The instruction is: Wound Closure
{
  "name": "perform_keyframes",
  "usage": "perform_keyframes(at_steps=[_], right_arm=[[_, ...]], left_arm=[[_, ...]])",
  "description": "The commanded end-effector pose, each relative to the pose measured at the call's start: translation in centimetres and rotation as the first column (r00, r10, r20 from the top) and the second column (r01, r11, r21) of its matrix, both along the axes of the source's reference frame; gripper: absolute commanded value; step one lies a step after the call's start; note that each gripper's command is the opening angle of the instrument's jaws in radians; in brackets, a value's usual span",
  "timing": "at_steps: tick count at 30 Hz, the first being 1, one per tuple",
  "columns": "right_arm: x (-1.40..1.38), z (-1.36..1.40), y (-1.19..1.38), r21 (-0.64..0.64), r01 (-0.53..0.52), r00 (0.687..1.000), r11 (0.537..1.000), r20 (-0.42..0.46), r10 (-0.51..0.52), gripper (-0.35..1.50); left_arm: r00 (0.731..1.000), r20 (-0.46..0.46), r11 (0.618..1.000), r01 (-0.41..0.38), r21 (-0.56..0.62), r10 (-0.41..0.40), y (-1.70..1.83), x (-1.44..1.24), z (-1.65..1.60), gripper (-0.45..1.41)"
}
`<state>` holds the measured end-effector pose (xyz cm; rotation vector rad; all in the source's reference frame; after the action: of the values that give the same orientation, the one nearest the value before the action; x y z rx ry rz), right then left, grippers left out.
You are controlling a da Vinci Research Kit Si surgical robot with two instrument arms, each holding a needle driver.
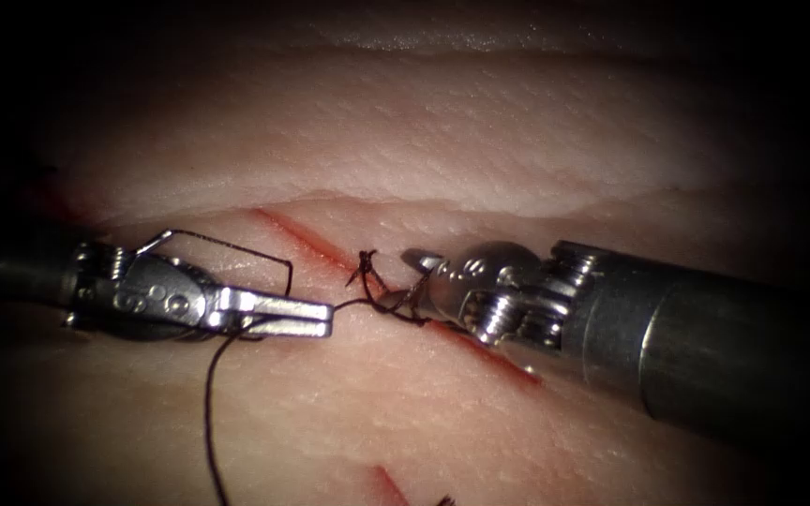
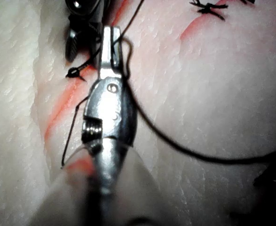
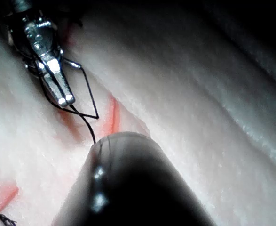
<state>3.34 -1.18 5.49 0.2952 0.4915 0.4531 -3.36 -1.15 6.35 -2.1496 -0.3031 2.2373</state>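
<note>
The cut (image 1: 302, 242) runs as a red line across the tissue (image 1: 480, 141), from upper left to lower right. A dark knot (image 1: 367, 272) with short ends sits on it. My left tool (image 1: 316, 317) lies on the left of the cut, jaws shut on the thread (image 1: 208, 403) just beside the knot. From there the thread hangs down in a long curve, and a thin strand loops over the tool. My right tool (image 1: 424, 267) comes in from the right, its tip at the knot with thread wrapped beside it. In the left wrist view, the left tool (image 2: 110, 42) grips the thread (image 2: 175, 148).
A second red mark (image 1: 386, 483) lies near the lower edge of the tissue, with a dark stitch end (image 1: 442, 500) beside it. An earlier stitch knot (image 2: 208, 7) shows in the left wrist view. The right tool's thick shaft (image 1: 705, 347) covers the lower right.
</note>
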Motion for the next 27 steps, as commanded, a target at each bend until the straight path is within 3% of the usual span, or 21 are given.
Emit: perform_keyframes(at_steps=[1,8,10,11,19,27], right_arm=[[0.1,0.05,0.04,0.002,0.001,1.0,1.0,-0.005,-0.001,0.47],[0.16,0.04,0.02,0.002,0.0,1.0,1.0,-0.003,0.0,0.37],[0.16,0.05,0.01,0.007,0.003,1.0,1.0,-0.006,-0.003,0.07],[0.16,0.05,0.02,0.011,0.005,1.0,1.0,-0.014,-0.005,-0.35],[0.09,-0.02,0.11,0.017,0.007,1.0,1.0,-0.024,-0.007,-0.35],[-0.03,-0.28,0.38,-0.064,-0.001,0.999,0.998,-0.042,-0.002,-0.35]], left_arm=[[1.0,0.001,1.0,-0.003,-0.001,0.003,0.0,-0.06,0.06,-0.45],[1.0,0.002,1.0,-0.011,-0.01,0.011,0.01,-0.02,0.09,-0.45],[1.0,0.004,1.0,-0.013,-0.01,0.013,0.01,0.0,0.1,-0.45],[1.0,0.002,1.0,-0.012,-0.011,0.012,0.01,0.01,0.1,-0.45],[1.0,-0.014,1.0,-0.016,-0.01,0.016,0.04,0.12,0.09,-0.45],[0.998,-0.069,1.0,-0.011,-0.005,0.01,0.22,0.32,0.13,-0.45]])
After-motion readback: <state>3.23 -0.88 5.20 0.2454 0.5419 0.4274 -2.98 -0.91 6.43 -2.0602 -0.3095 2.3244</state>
